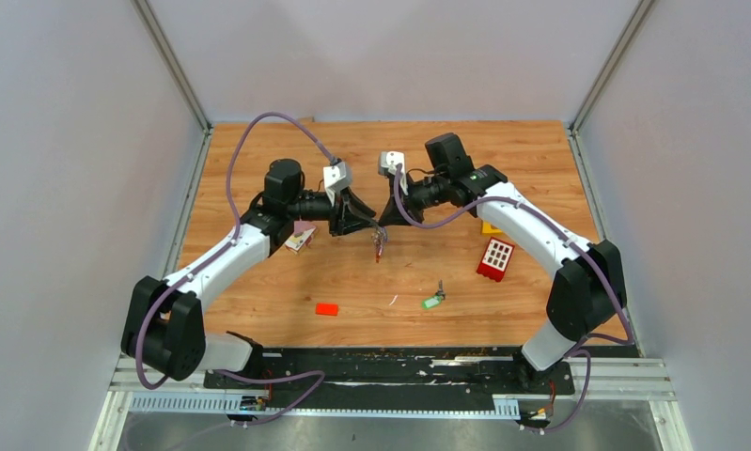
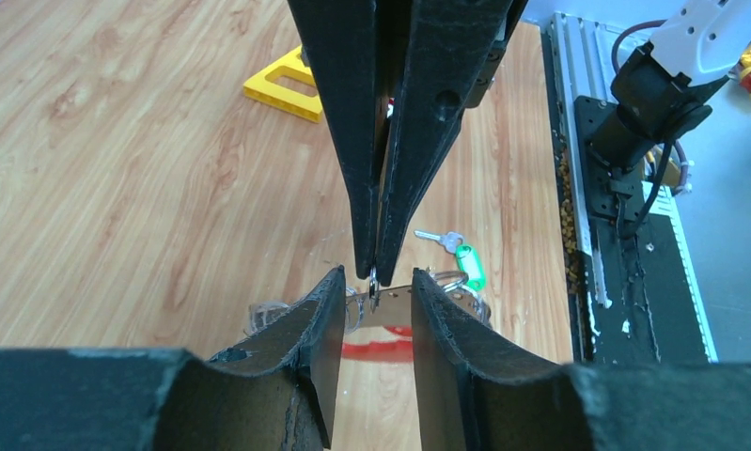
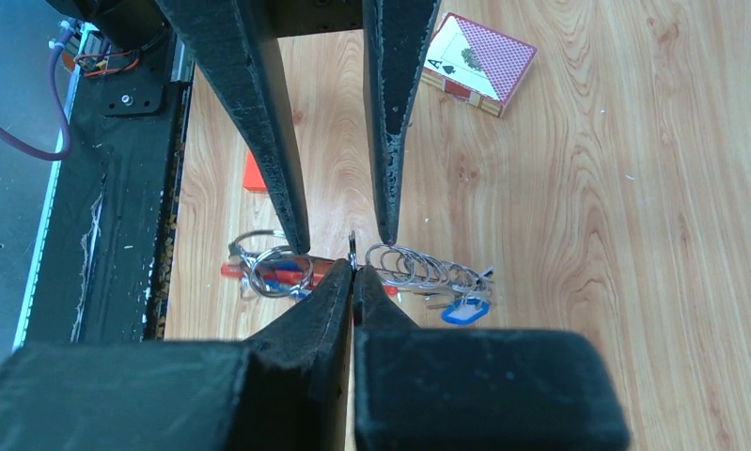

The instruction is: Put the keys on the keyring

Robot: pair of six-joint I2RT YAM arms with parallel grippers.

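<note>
**At the middle of the worktop (image 1: 540, 155): keyring (image 3: 418, 268) pinched, green-tagged key (image 1: 434, 301) not yet on**

Over the middle of the worktop, a little toward the far edge, your 2 arms meet tip to tip. Your right gripper (image 3: 352, 271) has its jaws pressed together on a small wire loop of the keyring. The bunch appears to hang under it: coiled rings, a red strap (image 2: 381, 349), a perforated grey strip (image 2: 385, 299) and a blue tag (image 3: 465, 310). Your left gripper (image 2: 376, 277) is narrowly parted, with 1 finger on each side of the pinched loop, and grips nothing that I can see. Whether its pads touch the strip below cannot be told.

The green-tagged key lies flat and loose toward the near edge, right of centre, well apart from the bunch. No other loose key can be made out.

My reading is that you are at the regrasp or ring-opening step, steadying the bunch between both arms before a key goes on. The next move likely calls for the left jaws to close on the ring beside the right pinch. Then 1 arm can hold the bunch alone while the other goes down for the green-tagged key. Go slowly: the loop is thin wire and could twist out of the pinch, and the dangling bunch will swing.
</note>
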